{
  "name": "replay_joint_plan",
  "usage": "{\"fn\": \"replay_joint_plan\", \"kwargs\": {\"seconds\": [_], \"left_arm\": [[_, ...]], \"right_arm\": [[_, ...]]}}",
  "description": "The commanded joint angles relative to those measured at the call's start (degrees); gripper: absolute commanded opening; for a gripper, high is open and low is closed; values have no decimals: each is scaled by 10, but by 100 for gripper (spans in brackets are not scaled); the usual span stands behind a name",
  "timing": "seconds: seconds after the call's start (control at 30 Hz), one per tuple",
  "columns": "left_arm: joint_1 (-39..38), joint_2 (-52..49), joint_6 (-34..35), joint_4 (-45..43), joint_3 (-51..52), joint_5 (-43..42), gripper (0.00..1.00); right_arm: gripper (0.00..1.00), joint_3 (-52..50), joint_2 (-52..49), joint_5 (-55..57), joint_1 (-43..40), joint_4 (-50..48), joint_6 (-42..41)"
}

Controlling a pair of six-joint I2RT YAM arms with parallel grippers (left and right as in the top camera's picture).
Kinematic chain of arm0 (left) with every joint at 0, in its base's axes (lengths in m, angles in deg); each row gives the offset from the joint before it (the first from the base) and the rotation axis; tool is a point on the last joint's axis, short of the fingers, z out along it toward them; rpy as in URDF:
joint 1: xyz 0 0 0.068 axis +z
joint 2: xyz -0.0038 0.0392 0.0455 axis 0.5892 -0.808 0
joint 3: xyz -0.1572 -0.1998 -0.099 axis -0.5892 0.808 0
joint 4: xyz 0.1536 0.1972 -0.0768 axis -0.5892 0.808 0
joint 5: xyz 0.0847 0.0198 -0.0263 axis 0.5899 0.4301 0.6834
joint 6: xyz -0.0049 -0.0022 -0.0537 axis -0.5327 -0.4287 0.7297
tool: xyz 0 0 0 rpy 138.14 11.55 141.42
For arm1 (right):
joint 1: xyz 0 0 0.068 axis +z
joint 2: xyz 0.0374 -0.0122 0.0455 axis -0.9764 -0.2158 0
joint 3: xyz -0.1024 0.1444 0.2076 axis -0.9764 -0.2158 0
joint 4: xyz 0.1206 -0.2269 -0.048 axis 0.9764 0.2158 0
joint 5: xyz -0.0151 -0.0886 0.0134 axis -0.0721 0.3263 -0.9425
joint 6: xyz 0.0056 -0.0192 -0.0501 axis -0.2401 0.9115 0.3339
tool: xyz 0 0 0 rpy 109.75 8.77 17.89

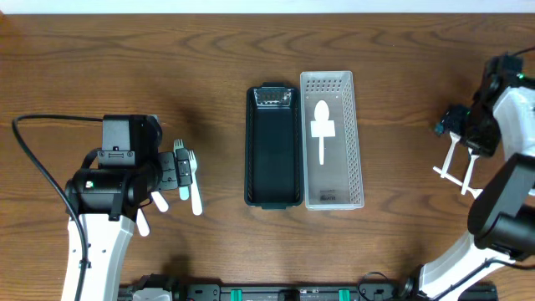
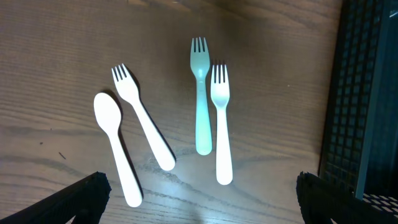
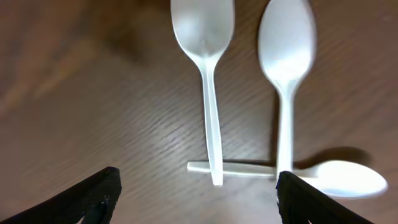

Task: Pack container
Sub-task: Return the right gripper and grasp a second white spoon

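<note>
A black container point(image 1: 273, 180) and a clear perforated container point(image 1: 355, 142) stand side by side mid-table. A white spoon point(image 1: 322, 125) lies in the clear one. My left gripper point(image 1: 170, 176) is open and empty above loose cutlery. The left wrist view shows a white spoon point(image 2: 115, 146), a white fork point(image 2: 142, 121), a mint fork point(image 2: 200, 93) and another white fork point(image 2: 221, 121) ahead of the open jaws point(image 2: 202, 205). My right gripper point(image 1: 450, 125) is open above three white spoons point(image 1: 458, 171). In the right wrist view two spoons point(image 3: 208, 74) point(image 3: 287, 74) lie over a crosswise one point(image 3: 339, 177), ahead of the open jaws point(image 3: 199, 199).
The black container's wall point(image 2: 364, 93) shows at the right edge of the left wrist view. A black cable point(image 1: 38, 159) loops at the table's left. The table's front edge has a black rail point(image 1: 276, 293).
</note>
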Motion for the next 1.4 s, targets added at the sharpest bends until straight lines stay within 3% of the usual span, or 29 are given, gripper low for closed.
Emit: {"fn": "replay_joint_plan", "kwargs": {"seconds": [0.0, 0.63, 0.87, 1.0, 1.17, 1.27, 1.37], "left_arm": [[2, -1, 5, 1, -12, 0, 98], [2, -1, 5, 1, -12, 0, 98], [2, -1, 5, 1, -12, 0, 98], [2, -1, 5, 2, -12, 0, 98], [2, -1, 5, 2, -12, 0, 98], [2, -1, 5, 2, -12, 0, 98], [2, -1, 5, 2, -12, 0, 98]], "right_arm": [[83, -11, -19, -6, -6, -19, 19], [86, -12, -96, -12, -10, -104, 36], [82, -12, -116, -13, -10, -100, 37], [68, -12, -117, -14, -10, -96, 37], [41, -12, -117, -14, -10, -88, 37], [33, -12, -117, -13, -10, -88, 37], [19, -12, -117, -13, -10, -88, 37]]}}
